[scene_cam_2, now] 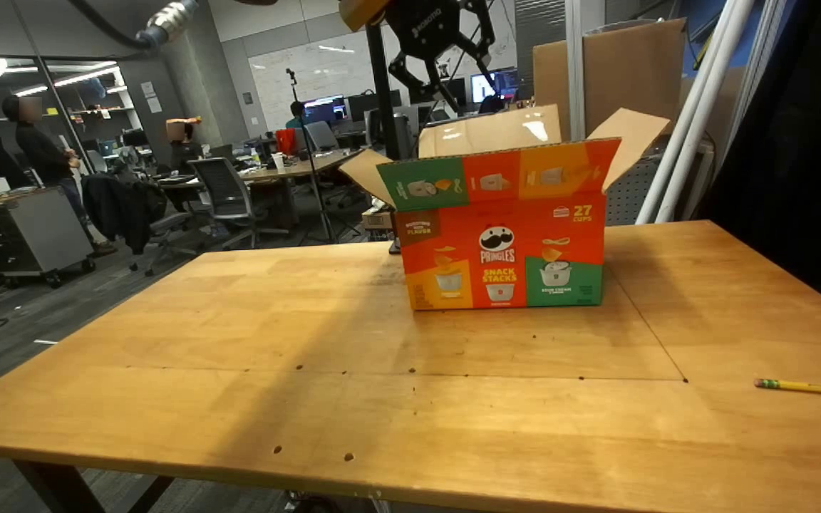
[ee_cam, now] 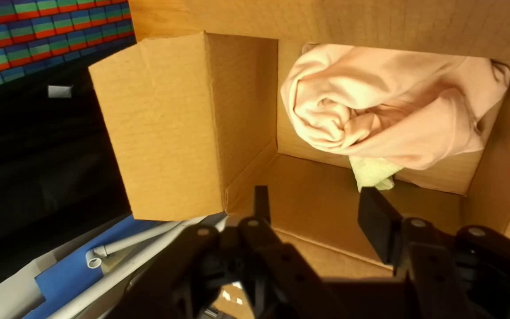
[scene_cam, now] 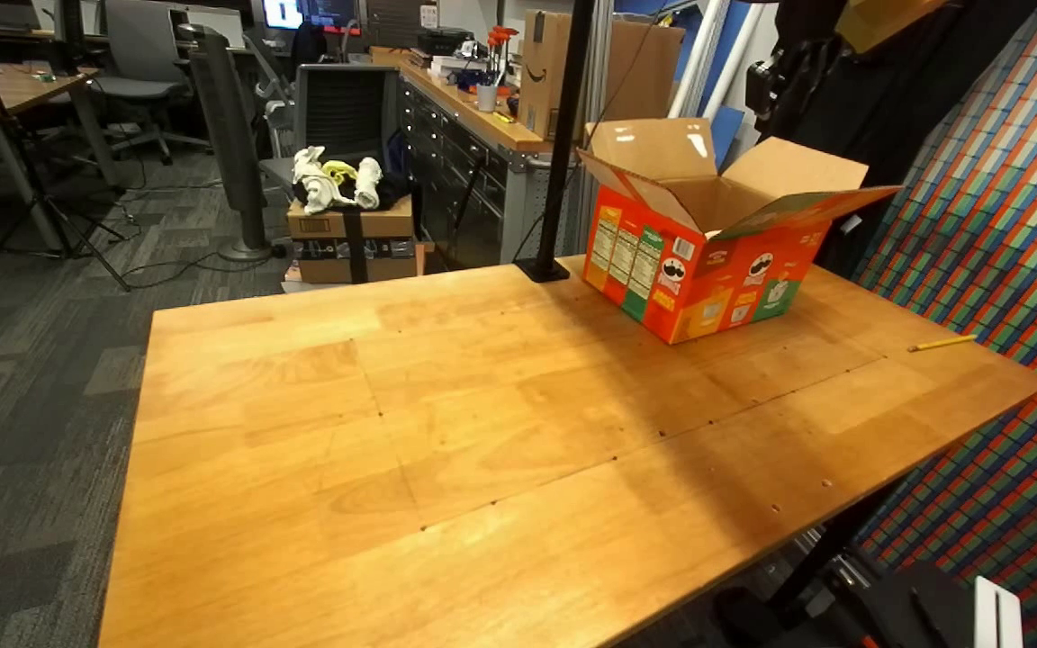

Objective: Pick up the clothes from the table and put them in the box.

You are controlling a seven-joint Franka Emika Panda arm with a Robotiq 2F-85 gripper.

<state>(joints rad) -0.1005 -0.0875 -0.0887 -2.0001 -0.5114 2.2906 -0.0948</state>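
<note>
- Reading “PRINGLES”, “SNACK STACKS” and “27 CUPS” on the open-topped cardboard box point(scene_cam_2: 503, 246), upon the wooden tabletop point(scene_cam_2: 254, 313).
- My end effector point(ee_cam: 317, 210), lettered “ROBOTIQ”, hangs above the box, fingers point(ee_cam: 376, 223) partly open.
- Inside lie a crumpled pinkish cloth point(ee_cam: 396, 102) and, partly beneath, pale yellow-green fabric point(ee_cam: 372, 170).

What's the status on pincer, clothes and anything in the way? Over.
Pincer open, empty, above the box. Pink cloth and pale green cloth inside it. Flaps spread, nothing seen in the way; pencil lies apart from the box.
</note>
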